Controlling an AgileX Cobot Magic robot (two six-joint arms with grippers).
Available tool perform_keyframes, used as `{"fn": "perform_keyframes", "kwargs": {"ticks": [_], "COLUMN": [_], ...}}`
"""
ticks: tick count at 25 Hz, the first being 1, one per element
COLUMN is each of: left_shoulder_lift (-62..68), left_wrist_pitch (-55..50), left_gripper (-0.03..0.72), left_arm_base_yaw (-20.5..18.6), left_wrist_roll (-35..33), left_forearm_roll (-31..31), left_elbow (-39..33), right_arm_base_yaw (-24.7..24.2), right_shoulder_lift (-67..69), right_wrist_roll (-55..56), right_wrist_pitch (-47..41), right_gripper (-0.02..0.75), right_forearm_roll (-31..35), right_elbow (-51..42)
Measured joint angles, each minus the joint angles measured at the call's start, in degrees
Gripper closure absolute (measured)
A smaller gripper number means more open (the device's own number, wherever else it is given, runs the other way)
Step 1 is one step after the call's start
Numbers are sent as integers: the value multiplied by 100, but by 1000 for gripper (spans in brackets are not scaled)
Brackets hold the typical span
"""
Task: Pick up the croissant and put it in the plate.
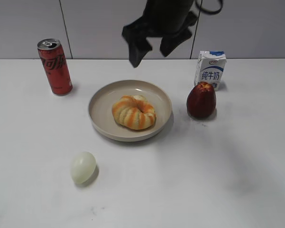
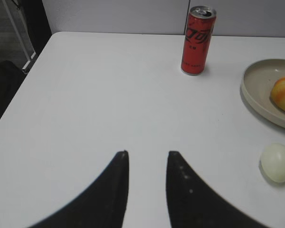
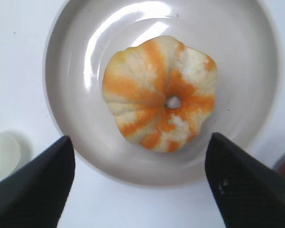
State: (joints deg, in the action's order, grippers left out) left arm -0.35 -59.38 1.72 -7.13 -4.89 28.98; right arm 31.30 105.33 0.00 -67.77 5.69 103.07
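The croissant (image 1: 134, 112), a curled roll with orange and cream stripes, lies in the round beige plate (image 1: 100, 102) at the table's middle. It also shows in the right wrist view (image 3: 159, 92), inside the plate (image 3: 66, 71), and at the right edge of the left wrist view (image 2: 284, 95) on the plate (image 2: 256, 80). My right gripper (image 1: 151, 50) (image 3: 140, 142) hangs high above the plate, wide open and empty. My left gripper (image 2: 147, 154) is open and empty over bare table at the left, out of the exterior view.
A red soda can (image 1: 55, 66) stands back left. A pale egg (image 1: 83, 167) lies in front of the plate. A dark red fruit (image 1: 201, 99) and a small milk carton (image 1: 210, 69) stand to the plate's right.
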Motion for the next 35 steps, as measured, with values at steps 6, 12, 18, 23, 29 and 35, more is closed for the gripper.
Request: {"fn": "perform_keyframes", "kwargs": {"ticks": [6,12,18,23,29,35], "left_shoulder_lift": [0,0,0,0,0,0], "left_wrist_pitch": [0,0,0,0,0,0], "left_gripper": [487,487,487,487,487,487], "left_arm_base_yaw": [0,0,0,0,0,0], "left_wrist_roll": [0,0,0,0,0,0], "left_forearm_roll": [0,0,0,0,0,0], "left_elbow": [0,0,0,0,0,0], "right_arm_base_yaw": [-900,-1297,-1297,-1297,-1300,-1300], "right_shoulder_lift": [-1667,-3382,-5304,-6954,-8580,-8932], "right_wrist_roll": [137,276,467,479,391,290], "right_wrist_pitch": [86,298,495,547,673,748], "right_gripper": [87,87,87,87,99,132], "right_forearm_roll": [-171,-249,-457,-569,-634,-569], "right_elbow": [-2269,-4582,-6076,-6839,-7410,-7430]}}
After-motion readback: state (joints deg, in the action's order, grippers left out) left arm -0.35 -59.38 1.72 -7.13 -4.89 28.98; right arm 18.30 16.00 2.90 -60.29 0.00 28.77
